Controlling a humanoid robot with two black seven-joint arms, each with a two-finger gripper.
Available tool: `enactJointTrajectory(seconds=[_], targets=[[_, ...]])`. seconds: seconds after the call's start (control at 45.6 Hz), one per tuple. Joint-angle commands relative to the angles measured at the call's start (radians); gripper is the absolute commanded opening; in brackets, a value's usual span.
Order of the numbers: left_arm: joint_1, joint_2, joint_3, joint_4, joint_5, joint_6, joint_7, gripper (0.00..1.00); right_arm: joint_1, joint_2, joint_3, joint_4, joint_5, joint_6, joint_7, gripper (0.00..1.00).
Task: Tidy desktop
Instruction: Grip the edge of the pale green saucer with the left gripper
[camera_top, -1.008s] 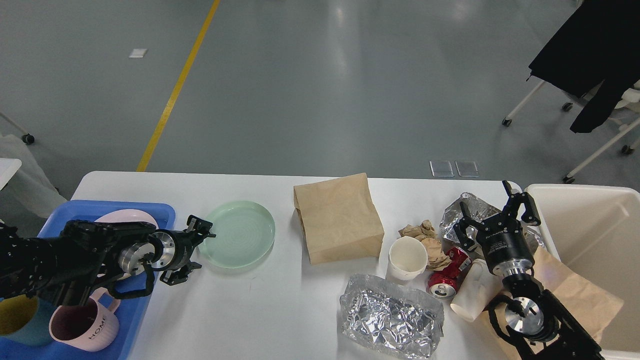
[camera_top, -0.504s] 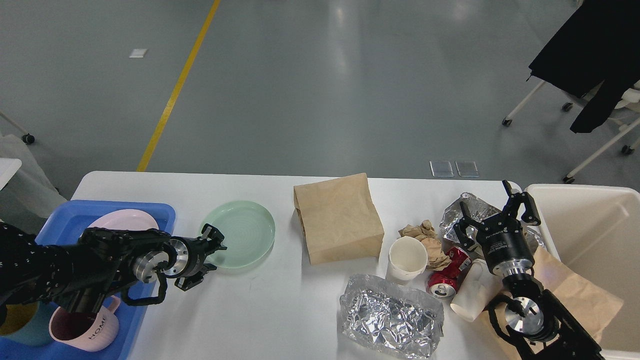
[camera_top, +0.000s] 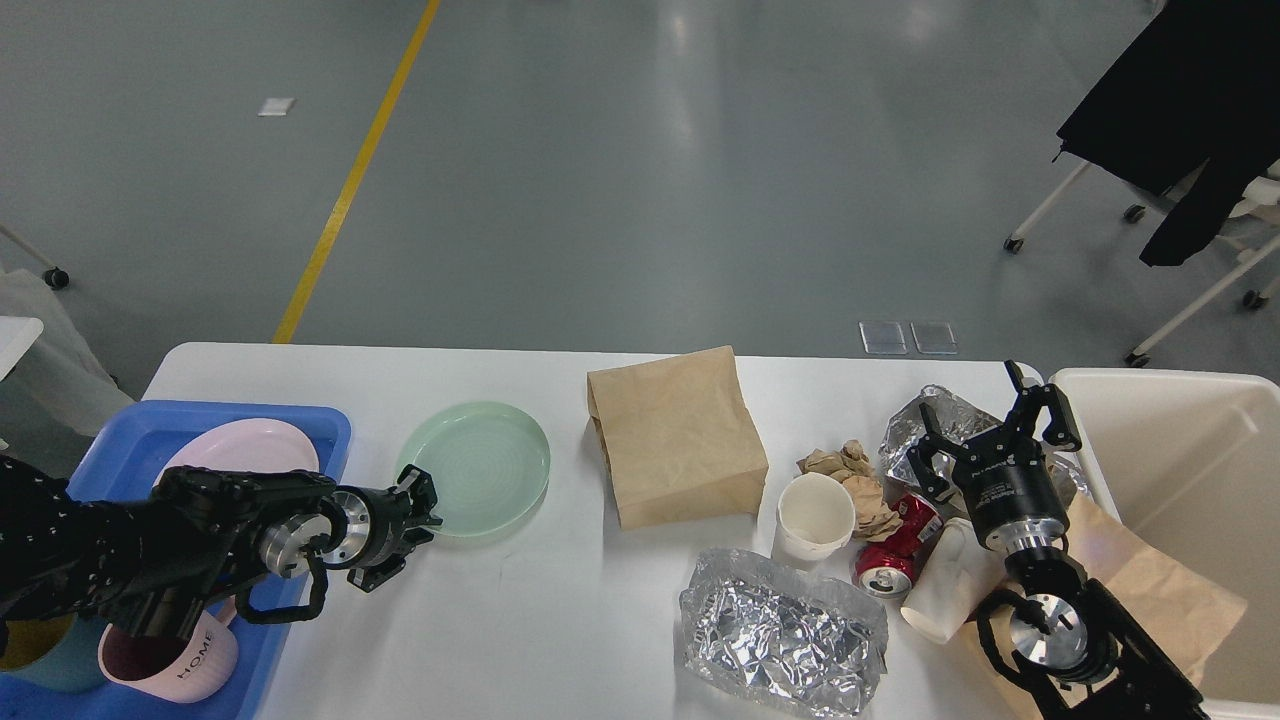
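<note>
One arm does all the moving here: the left gripper (camera_top: 415, 530) now sits lower and closer to the near-left rim of the round pale green plate (camera_top: 475, 468) than it did a second ago, when it hung further left, nearer the blue plastic tray (camera_top: 135, 440). Half a second ago one finger already overlapped the plate's edge; now the fingers bracket the rim more squarely, one above it and one on the table side. They stand apart, a narrow gap between them (whether either one touches the plate I cannot tell).

Across the table the right gripper (camera_top: 990, 425) has not shifted at all. It hovers with its fingers spread wide and nothing between them, above the crumpled silver foil ball (camera_top: 940, 415) and the dented red drinks can (camera_top: 895, 555), beside the cream-white rectangular bin (camera_top: 1190, 480).

Everything else lies as it did: the tan paper bag (camera_top: 675, 445), the white paper cup (camera_top: 815, 515), the flat sheet of crinkled foil (camera_top: 780, 630), and the round pink plate (camera_top: 235, 450) in the tray.

Judging by this, the step in hand is closing on the green plate's rim so it can join the pink one in the tray. The large white rectangular desktop (camera_top: 500, 620) spreads across the lower part of the view, still cluttered, so the tidying is far from done.
</note>
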Motion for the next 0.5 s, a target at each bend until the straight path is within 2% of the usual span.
enactJointTrajectory(seconds=[0.0, 0.066, 0.482], targets=[[0.001, 0.001, 0.000, -0.005, 0.000, -0.001, 0.000, 0.05, 0.000, 0.000, 0.000, -0.002, 0.000, 0.000, 0.000, 1.00], [0.001, 0.002, 0.000, -0.006, -0.002, -0.010, 0.000, 0.00, 0.000, 0.000, 0.000, -0.002, 0.000, 0.000, 0.000, 1.00], [-0.031, 0.011, -0.002, -0.011, -0.003, -0.075, 0.003, 0.00, 0.000, 0.000, 0.000, -0.002, 0.000, 0.000, 0.000, 1.00]])
